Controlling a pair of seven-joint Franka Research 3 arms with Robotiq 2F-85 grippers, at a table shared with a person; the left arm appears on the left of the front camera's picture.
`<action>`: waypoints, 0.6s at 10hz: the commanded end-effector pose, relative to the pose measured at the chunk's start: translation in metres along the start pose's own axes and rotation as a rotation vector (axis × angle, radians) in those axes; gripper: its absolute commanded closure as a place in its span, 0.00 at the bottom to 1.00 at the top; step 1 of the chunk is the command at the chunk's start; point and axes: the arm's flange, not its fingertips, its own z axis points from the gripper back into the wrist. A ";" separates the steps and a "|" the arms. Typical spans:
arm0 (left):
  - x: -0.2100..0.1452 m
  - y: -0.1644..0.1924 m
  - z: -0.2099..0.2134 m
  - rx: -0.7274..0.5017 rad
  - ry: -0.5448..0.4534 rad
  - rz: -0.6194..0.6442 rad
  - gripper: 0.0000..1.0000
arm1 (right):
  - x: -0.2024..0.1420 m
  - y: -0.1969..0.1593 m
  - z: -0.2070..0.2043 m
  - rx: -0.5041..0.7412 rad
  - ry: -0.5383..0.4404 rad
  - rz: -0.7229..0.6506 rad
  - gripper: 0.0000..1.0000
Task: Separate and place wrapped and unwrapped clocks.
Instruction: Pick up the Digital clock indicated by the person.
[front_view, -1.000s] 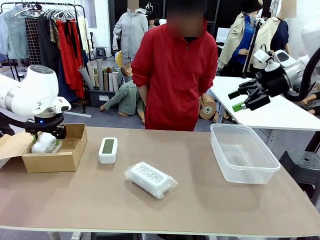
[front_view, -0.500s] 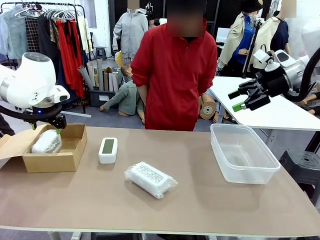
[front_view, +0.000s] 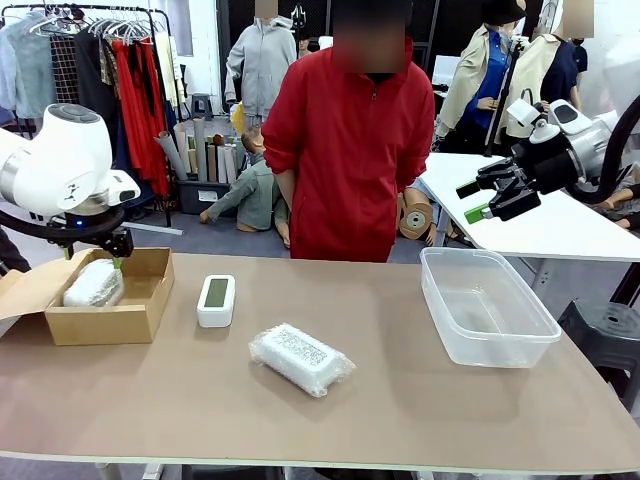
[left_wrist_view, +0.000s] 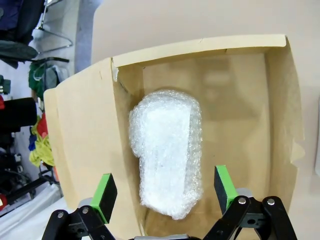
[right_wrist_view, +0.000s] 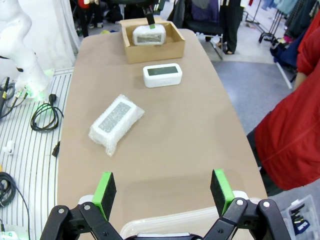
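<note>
One bubble-wrapped clock (front_view: 92, 283) lies inside the open cardboard box (front_view: 140, 318) at the table's left. My left gripper (front_view: 93, 250) hovers just above it, open and empty. In the left wrist view the wrapped clock (left_wrist_view: 167, 145) lies free on the box floor (left_wrist_view: 240, 115) between my spread left gripper (left_wrist_view: 164, 187). A bare white unwrapped clock (front_view: 216, 300) stands right of the box. A second wrapped clock (front_view: 300, 358) lies mid-table. My right gripper (front_view: 490, 195) hangs open, high above the table's far right. The right wrist view shows the right gripper (right_wrist_view: 162, 186), the wrapped clock (right_wrist_view: 116, 122) and the unwrapped clock (right_wrist_view: 162, 75).
A clear plastic bin (front_view: 545, 345) stands empty at the table's right, its rim (right_wrist_view: 175, 220) below my right fingers. A person in a red jacket (front_view: 350, 140) stands at the far side, hands out of sight. Clothes racks and another table lie beyond.
My left gripper has opened fully and risen out of the box, leaving the wrapped clock lying inside. The right arm has not moved.
</note>
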 end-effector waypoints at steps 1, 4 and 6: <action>0.001 0.001 0.001 0.000 -0.002 0.002 0.00 | 0.001 0.001 0.000 0.001 0.000 0.003 0.00; 0.001 0.001 0.001 0.000 -0.002 0.002 0.00 | 0.001 0.001 0.000 0.001 0.000 0.003 0.00; 0.001 0.001 0.001 0.000 -0.002 0.002 0.00 | 0.001 0.001 0.000 0.001 0.000 0.003 0.00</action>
